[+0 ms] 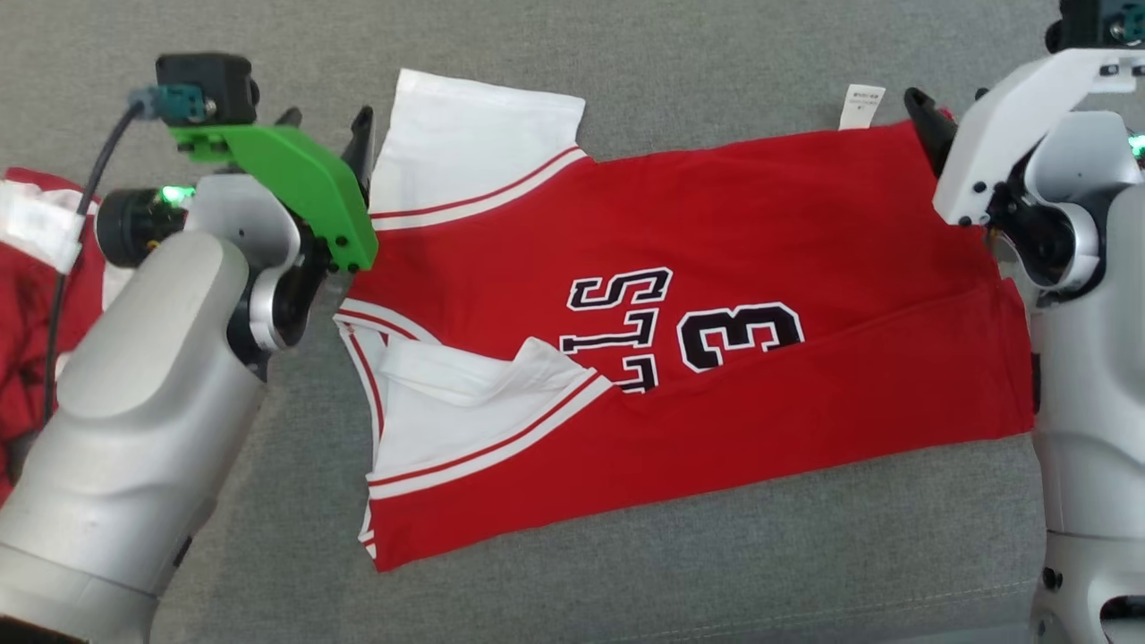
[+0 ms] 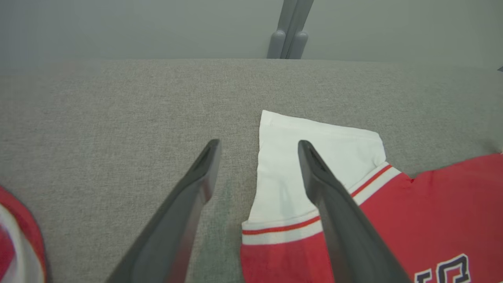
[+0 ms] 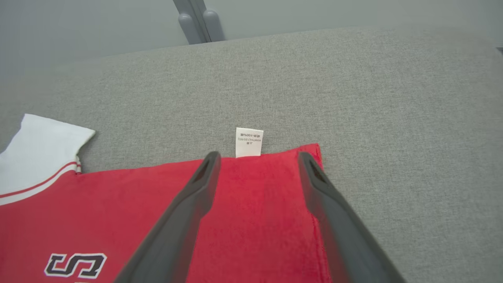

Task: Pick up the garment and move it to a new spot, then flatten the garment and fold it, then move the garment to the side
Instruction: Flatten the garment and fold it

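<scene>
Across head view, from 9 to 3 o'clock, garment (image 1: 716,224) is lying flat on grey fabric surface (image 1: 626,572). Left wrist: left gripper (image 2: 258,144) is hovering, fingers apart, straddling white sleeve (image 2: 290,165) edge. Right wrist: right gripper (image 3: 259,156) is hovering, fingers spread, over red corner; care tag (image 3: 248,142) at 12 o'clock.

The print on the white label (image 3: 249,142) is too small to read. A folded white sleeve (image 1: 474,376) covers part of the black letters (image 1: 617,331) of the garment (image 1: 716,206). Another red cloth (image 1: 27,295), at the left side of the grey surface (image 1: 626,572), is cut off and partly behind the left arm (image 1: 152,385).
</scene>
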